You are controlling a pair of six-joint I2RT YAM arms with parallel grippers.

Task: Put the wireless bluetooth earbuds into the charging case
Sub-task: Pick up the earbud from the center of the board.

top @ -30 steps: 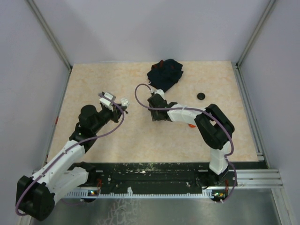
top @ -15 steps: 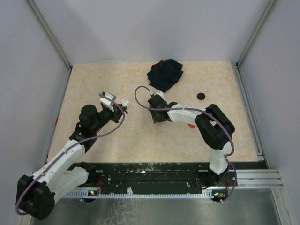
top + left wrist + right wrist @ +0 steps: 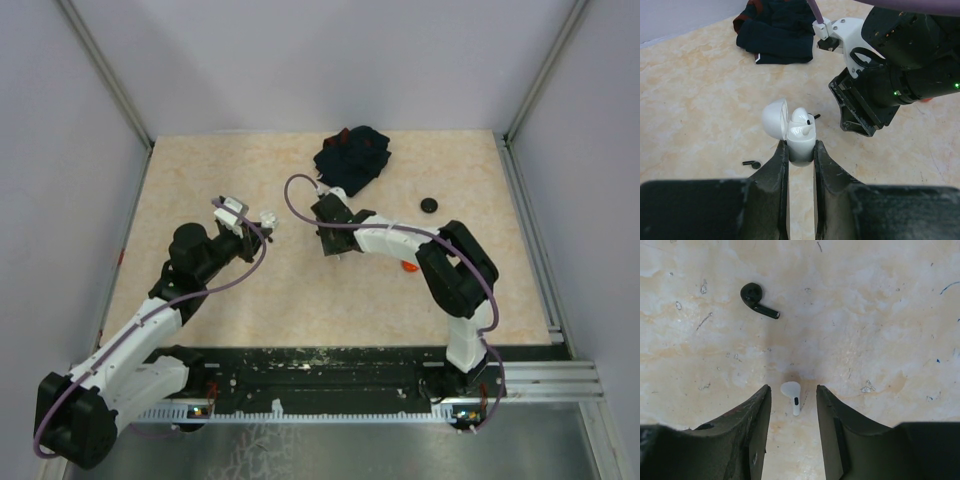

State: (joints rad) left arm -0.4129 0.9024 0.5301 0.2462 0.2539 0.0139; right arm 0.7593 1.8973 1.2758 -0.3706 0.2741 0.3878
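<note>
Where the left arm ends: the left gripper (image 3: 801, 149) sits at 9 o'clock of the table's middle, its 2 fingers pressed onto the base of the charging case (image 3: 801, 140).
Charging case: white, upright and pinched at its lower part; its lid (image 3: 775, 117) stands flipped open toward 10 o'clock.
Seated earbud (image 3: 801, 120): 1 white piece sits in the open case.
Black earbud (image 3: 752, 163): lies on the table (image 3: 200, 180) at 8 o'clock of the case, apart from it.
Right gripper (image 3: 792, 392): near the table's middle, pointing down, fingers spread with a gap on each side of what lies between them.
White earbud (image 3: 791, 396): flat on the table between the right fingers, touching neither; stem toward 6 o'clock in the wrist view.
Second black earbud (image 3: 757, 299): on the table at 11 o'clock of the white earbud, well apart.
Dark cloth (image 3: 352, 160): bunched at 12 o'clock of the table.
Black puck (image 3: 429, 205): at 2 o'clock, alone.
Orange-red thing (image 3: 408, 267): mostly hidden under the right forearm.
</note>
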